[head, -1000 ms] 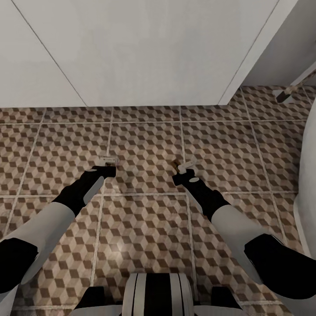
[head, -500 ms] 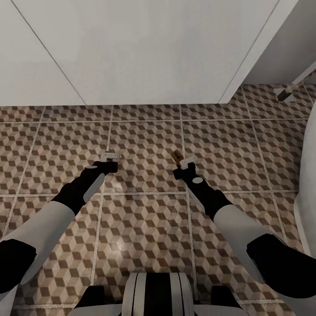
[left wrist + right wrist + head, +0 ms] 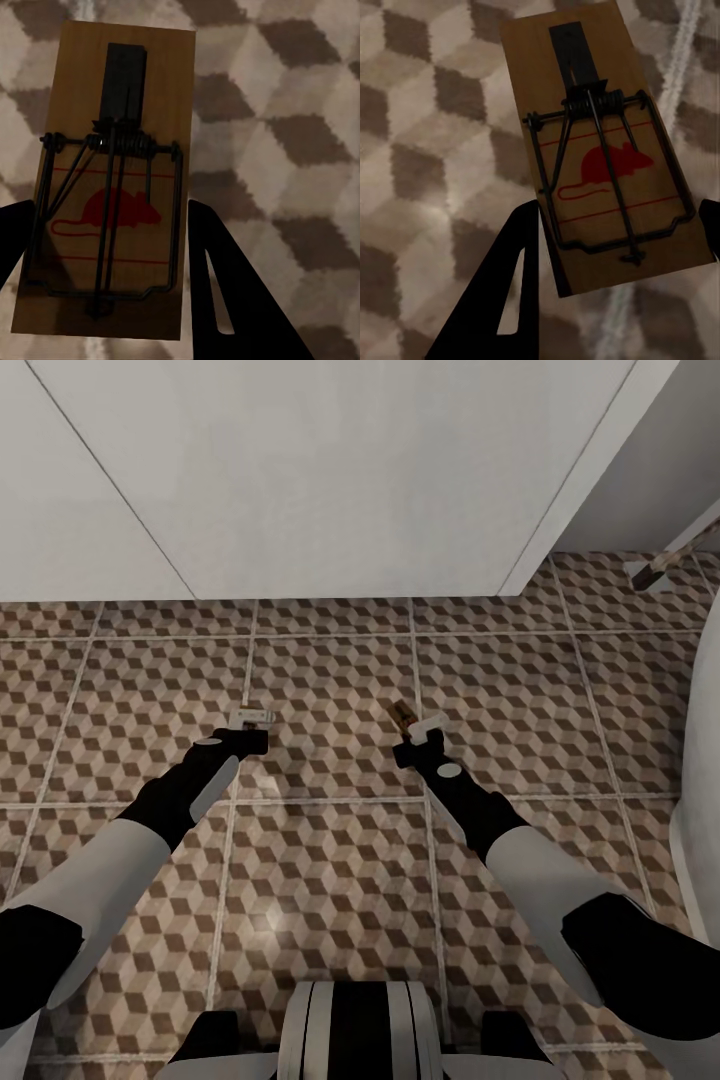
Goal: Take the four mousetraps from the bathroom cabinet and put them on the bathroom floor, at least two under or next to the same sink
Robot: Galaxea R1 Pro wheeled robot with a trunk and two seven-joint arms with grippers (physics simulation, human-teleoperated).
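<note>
Pincers on both arms are held over the bathroom floor, each closed on a mousetrap. The left pincer grips one mousetrap by its long edges, a dark finger on either side. The right pincer grips the second mousetrap the same way, its finger against the board's edge. Both traps are flat brown boards with black wire and a red mouse print, facing up, over the cube-patterned tiles; whether they touch the tiles cannot be told.

This could be the carrying or the placing step for two of the four traps. Placing them calls for lowering each board flat, then opening the fingers without flicking it.

Ahead stands a plain white boxy unit, probably the sink's base, near both traps. A white curved fixture edges the right side.
</note>
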